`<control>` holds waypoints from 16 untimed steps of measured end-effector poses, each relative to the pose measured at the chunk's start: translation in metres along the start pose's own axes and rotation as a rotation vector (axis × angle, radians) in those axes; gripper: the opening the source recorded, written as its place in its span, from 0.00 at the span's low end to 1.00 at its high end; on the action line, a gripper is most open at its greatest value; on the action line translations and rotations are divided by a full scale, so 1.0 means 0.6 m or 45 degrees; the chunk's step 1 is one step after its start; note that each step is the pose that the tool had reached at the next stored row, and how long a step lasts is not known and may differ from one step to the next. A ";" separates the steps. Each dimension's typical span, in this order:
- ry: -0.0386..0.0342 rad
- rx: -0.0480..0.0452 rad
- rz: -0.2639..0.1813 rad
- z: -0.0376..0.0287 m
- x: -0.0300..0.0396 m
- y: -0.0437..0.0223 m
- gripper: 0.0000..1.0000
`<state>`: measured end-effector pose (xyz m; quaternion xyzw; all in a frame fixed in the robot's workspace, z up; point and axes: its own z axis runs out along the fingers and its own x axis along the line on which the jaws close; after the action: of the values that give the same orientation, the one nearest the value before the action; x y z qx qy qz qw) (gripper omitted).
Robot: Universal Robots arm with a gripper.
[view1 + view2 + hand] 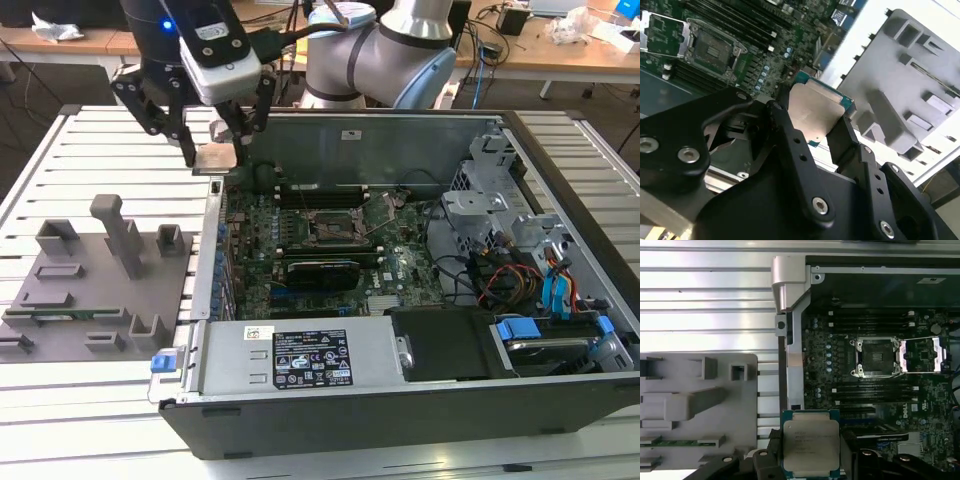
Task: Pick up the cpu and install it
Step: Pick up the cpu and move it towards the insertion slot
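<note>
The gripper clamps the cpu by opposite edges, in open air above the case wall's rim, the open socket at four o'clock from it in the exterior view.

Slatted metal bench bears an open computer case and a grey fixture plate.
The gripper hangs with its fingers over the case's corner. The case spreads from them toward the exterior view's right. The plate lies flat on their other side, a strip of bare slats between it and the case.
</note>
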<state>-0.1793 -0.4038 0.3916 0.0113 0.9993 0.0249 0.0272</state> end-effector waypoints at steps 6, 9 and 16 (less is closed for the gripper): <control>0.0004 0.000 0.000 0.003 -0.050 0.001 0.55; 0.0011 0.000 0.000 0.004 -0.079 0.002 0.55; 0.0028 0.000 0.000 0.008 -0.146 0.003 0.55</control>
<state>-0.0916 -0.4038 0.3915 0.0114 0.9993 0.0248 0.0261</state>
